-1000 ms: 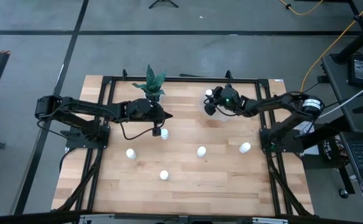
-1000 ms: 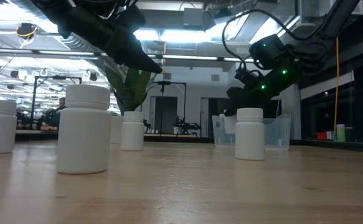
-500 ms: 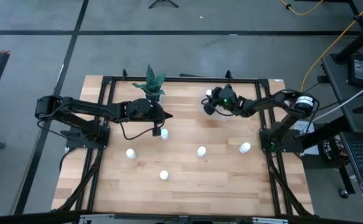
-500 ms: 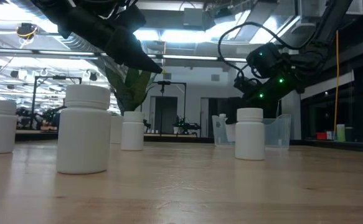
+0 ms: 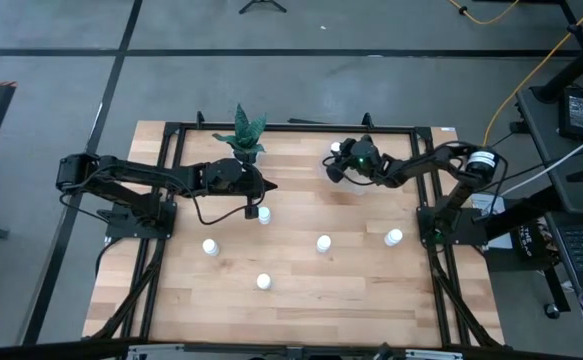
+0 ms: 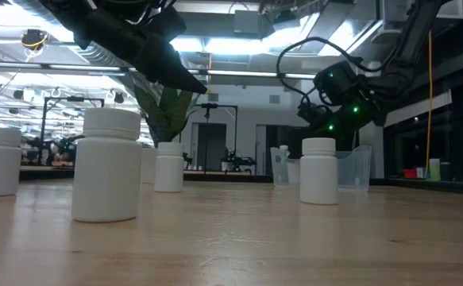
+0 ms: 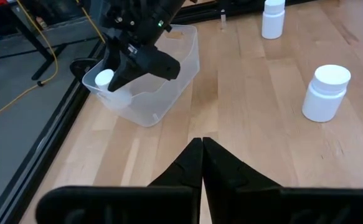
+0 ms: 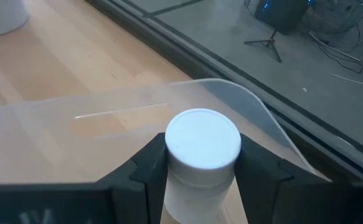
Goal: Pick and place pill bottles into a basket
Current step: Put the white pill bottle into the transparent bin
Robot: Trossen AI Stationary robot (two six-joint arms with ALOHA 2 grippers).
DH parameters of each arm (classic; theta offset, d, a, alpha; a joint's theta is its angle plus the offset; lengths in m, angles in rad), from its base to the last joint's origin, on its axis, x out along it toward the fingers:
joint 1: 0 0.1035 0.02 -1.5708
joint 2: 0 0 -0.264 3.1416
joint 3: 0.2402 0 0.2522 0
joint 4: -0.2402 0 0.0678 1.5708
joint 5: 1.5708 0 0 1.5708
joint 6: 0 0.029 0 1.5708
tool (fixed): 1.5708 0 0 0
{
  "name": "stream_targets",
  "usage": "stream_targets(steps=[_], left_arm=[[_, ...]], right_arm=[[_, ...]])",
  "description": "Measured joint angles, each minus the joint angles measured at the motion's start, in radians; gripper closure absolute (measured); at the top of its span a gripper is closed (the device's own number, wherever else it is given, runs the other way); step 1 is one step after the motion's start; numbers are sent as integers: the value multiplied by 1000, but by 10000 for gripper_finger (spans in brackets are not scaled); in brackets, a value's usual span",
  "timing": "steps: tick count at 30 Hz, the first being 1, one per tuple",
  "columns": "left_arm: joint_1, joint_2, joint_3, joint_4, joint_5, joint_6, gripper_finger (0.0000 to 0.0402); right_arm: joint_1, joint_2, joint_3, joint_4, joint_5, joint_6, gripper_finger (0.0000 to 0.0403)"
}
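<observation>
My right gripper (image 5: 337, 163) is at the far side of the table, shut on one white pill bottle (image 8: 203, 144) at the clear basket's (image 7: 159, 93) corner; the bottle also shows in the left wrist view (image 7: 104, 78). My left gripper (image 5: 262, 189) is shut and empty, hovering above the table just beyond another bottle (image 5: 264, 214). More bottles stand upright on their bases on the table (image 5: 210, 247), (image 5: 323, 243), (image 5: 263, 282), (image 5: 394, 237). My right gripper pinches the bottle's body just under its cap (image 8: 201, 174) between its two fingers (image 8: 149, 163), one on each side. The fingers slant down from the table's right side. The bottle is upright, its lower part inside the basket's wall; whether it rests on the basket's floor I cannot tell.
A white pot with a green plant (image 5: 246, 140) stands at the far edge, right behind my left gripper. A black frame (image 5: 291, 126) runs around the table's far edge and sides. The basket's rim (image 8: 231, 87) curves around the held bottle.
My right arm has drawn a little toward the table's left and its gripper has tipped slightly, with the bottle still between its fingers at the basket.
</observation>
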Motion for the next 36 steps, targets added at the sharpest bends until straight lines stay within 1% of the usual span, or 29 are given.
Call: stream_targets(steps=[7, 11, 13, 17, 19, 21, 25, 28, 36], left_arm=[[0, 0, 0, 0, 0, 0, 396], [0, 0, 0, 0, 0, 0, 397], [0, 0, 0, 0, 0, 0, 399], [0, 0, 0, 0, 0, 0, 397], [0, 0, 0, 0, 0, 0, 396], [0, 0, 0, 0, 0, 0, 397], [0, 0, 0, 0, 0, 0, 399], [0, 0, 0, 0, 0, 0, 397], [0, 0, 0, 0, 0, -2, 399]], right_arm=[[-3, 11, 0, 23, 5, -1, 255], [-3, 11, 0, 21, 52, -1, 254], [-3, 11, 0, 20, 58, -2, 232], [-3, 11, 0, 20, 59, -2, 165], [-3, 11, 0, 20, 58, -2, 144], [-3, 11, 0, 20, 58, -2, 133], [-3, 11, 0, 21, 59, -14, 132], [-3, 11, 0, 23, 78, -32, 142], [-1, 9, 0, 29, 82, -77, 166]])
